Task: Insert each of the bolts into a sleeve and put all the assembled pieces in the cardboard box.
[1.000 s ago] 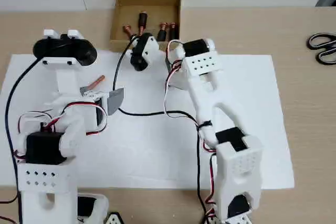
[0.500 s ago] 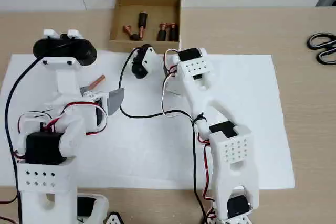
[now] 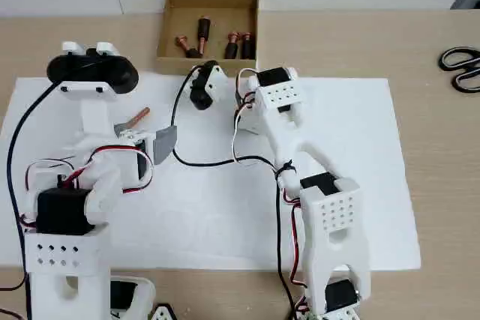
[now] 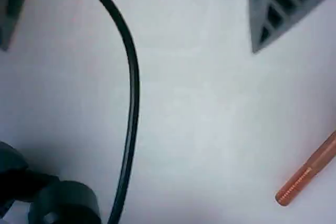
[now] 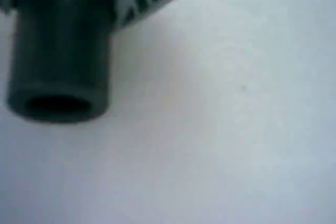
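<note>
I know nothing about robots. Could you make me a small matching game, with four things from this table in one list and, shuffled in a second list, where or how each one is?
Things:
1 scissors
2 loose bolt
3 cardboard box
4 black sleeve

Descriptions:
A holds assembled pieces
B copper-coloured, lying on the white paper
C hollow open end faces the right wrist camera
D at the right edge of the table

Pairs: 1-D, 2-B, 3-A, 4-C
</note>
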{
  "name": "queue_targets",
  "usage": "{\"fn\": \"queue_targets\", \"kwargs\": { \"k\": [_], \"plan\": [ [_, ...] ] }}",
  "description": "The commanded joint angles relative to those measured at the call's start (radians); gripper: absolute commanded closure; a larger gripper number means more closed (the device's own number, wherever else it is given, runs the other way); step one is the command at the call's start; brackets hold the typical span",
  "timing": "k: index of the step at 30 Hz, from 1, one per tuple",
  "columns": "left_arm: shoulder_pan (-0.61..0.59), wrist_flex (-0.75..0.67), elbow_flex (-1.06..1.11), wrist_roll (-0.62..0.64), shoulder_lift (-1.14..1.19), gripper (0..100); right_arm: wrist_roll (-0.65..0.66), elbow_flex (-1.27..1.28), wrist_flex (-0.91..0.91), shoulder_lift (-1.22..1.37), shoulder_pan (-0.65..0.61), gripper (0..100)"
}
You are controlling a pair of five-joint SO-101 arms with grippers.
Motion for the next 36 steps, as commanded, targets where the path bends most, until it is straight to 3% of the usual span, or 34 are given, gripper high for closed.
{"fn": "queue_targets", "kwargs": {
  "k": [1,8,15,24,27,32,36],
  "plan": [
    [0.000,-0.002,-0.010,-0.006,-0.017,72,-0.021,-0.006,0.010,0.001,0.024,99.5],
    [0.002,-0.002,-0.010,-0.006,-0.017,72,-0.158,-0.008,0.077,-0.067,0.042,99.5],
    [0.002,-0.002,-0.010,-0.006,-0.017,72,-0.448,-0.008,0.262,-0.282,0.036,99.5],
    [0.002,-0.002,-0.010,-0.006,-0.017,72,-0.727,-0.002,0.426,-0.300,0.028,99.5],
    [0.002,0.000,-0.010,-0.006,-0.017,72,-0.753,-0.002,0.435,-0.257,0.025,99.0],
    [0.002,0.000,-0.008,-0.006,-0.017,72,-0.758,-0.002,0.432,-0.145,0.024,86.4],
    [0.002,0.000,-0.008,-0.006,-0.017,72,-0.752,-0.006,0.429,-0.114,0.024,87.7]
  ]
}}
